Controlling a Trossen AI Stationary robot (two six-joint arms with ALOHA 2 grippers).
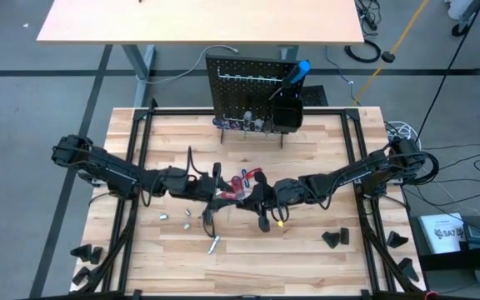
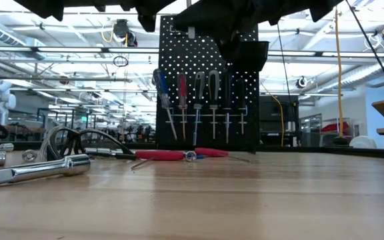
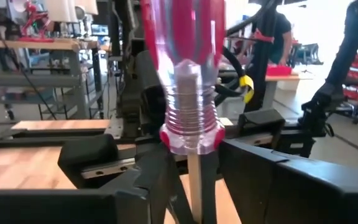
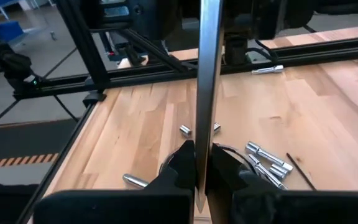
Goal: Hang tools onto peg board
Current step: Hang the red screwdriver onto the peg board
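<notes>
You have black wedge blocks (image 1: 334, 238) at the tabletop (image 1: 307, 258) corners, a second pale table (image 1: 198, 21) behind, and cables (image 1: 365, 52) on the floor.

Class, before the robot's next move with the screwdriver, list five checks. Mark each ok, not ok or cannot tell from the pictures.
1. Right pincer clamped on the shaft of the red-handled screwdriver: ok.
2. Left pincer has a firm hold at the handle end: cannot tell.
3. Peg board standing upright at the table's far edge: ok.
4. A free hook for this screwdriver: cannot tell.
5. All tools off the table: not ok. The red-handled pliers and metal bits lie there.
</notes>
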